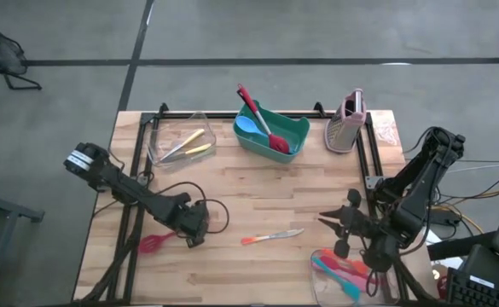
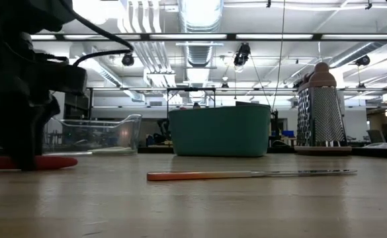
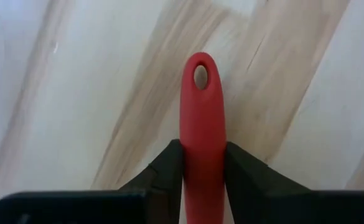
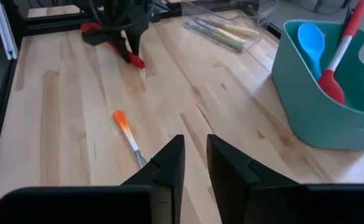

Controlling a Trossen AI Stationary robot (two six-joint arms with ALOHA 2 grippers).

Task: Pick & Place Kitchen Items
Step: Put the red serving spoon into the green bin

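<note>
A red utensil (image 1: 153,244) lies on the wooden table near its left front, with its handle pointing toward the table's middle. My left gripper (image 1: 196,232) stands over that handle, shut on it. An orange-handled knife (image 1: 270,237) lies flat on the table's middle front. My right gripper (image 1: 327,220) hangs above the table at the right. A narrow gap shows between its fingers (image 4: 195,140), with nothing in it, and it points toward the knife (image 4: 129,137). My left gripper pinches the red handle between its two fingers, just short of the free end with the hanging hole (image 3: 201,124). The fingers come steeply from above and lie across the handle. The utensil's head (image 2: 47,162) rests flat on the table.
A teal bin (image 1: 293,128) at the far middle holds a red spatula and a blue spoon. A clear tub (image 1: 159,141) at the far left holds yellow-handled cutlery, and another clear tub (image 1: 322,260) at the near right holds pink and teal utensils. An upright grater (image 1: 347,124) stands at the far right.
</note>
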